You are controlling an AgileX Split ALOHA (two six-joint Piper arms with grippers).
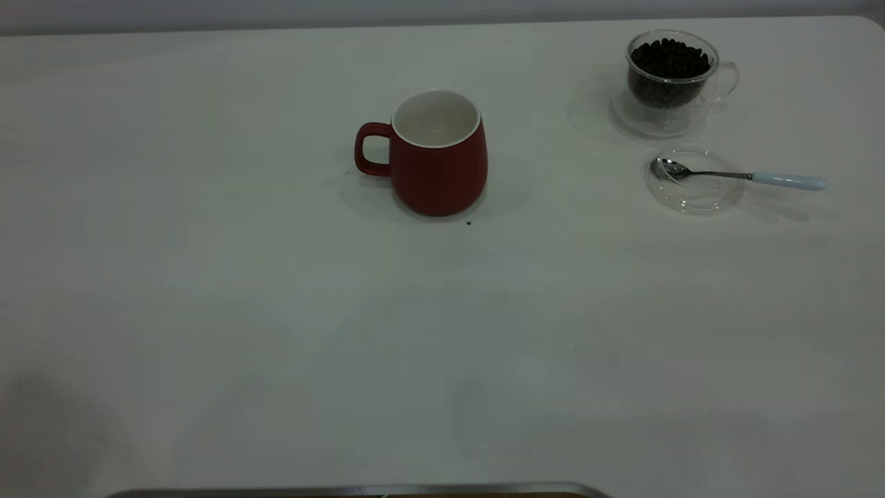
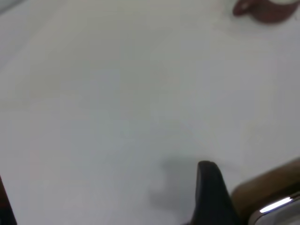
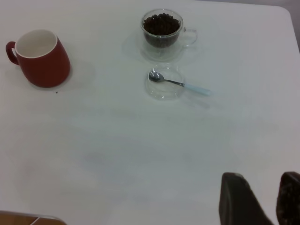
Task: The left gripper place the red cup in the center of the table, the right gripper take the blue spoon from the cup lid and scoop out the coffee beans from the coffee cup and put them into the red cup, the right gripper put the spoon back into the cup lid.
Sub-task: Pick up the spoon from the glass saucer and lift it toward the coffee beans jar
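The red cup stands upright mid-table with its handle to the left and looks empty; it also shows in the left wrist view and the right wrist view. The coffee cup at the far right is full of coffee beans. In front of it lies the cup lid. The blue spoon has its bowl in the lid and its handle pointing right. My right gripper is open and empty, far from the spoon. My left gripper hovers over bare table, far from the red cup.
The coffee cup stands on a clear saucer-like base. A dark speck lies by the red cup. A metal-edged strip runs along the near table edge; it also shows in the left wrist view.
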